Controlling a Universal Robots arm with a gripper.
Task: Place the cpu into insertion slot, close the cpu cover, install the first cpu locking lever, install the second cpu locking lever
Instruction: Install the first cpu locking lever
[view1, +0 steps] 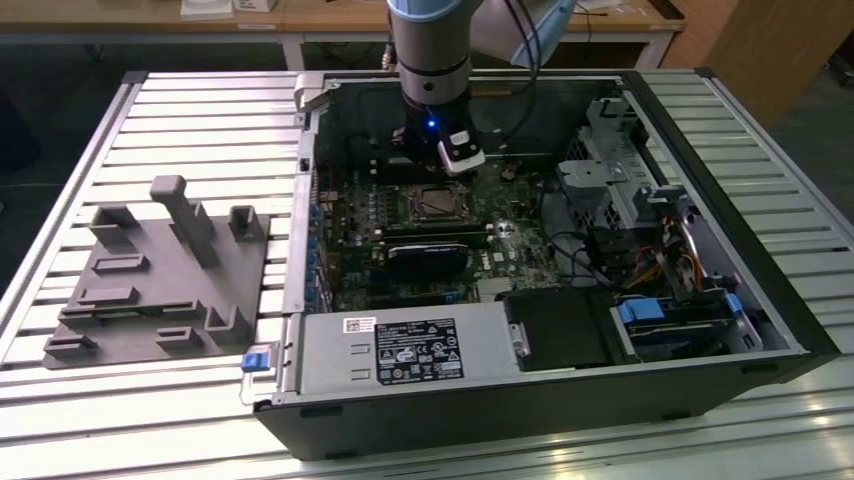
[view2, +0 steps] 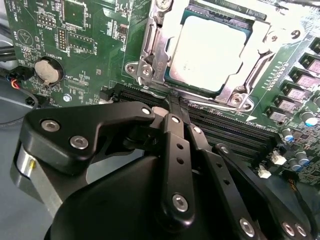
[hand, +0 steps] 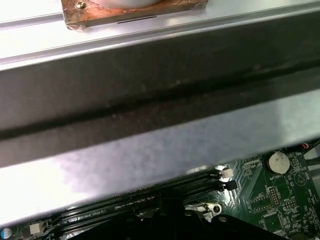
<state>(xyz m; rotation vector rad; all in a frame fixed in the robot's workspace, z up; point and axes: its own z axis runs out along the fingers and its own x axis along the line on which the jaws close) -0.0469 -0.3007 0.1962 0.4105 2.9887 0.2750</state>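
Inspection: the cpu (view2: 207, 52) sits seated in its socket on the motherboard (view2: 85, 45). The cpu cover (view2: 155, 50) lies flat around it. The tool (view2: 172, 104) hangs just beside the socket, over the memory slots (view2: 235, 131), with its fingers closed together and gripping nothing. The exterior view shows the arm inside the open computer case (view1: 561, 400) on the slatted surface (view1: 200, 110).

Dim room light; white glare on the cpu (view2: 207, 52)
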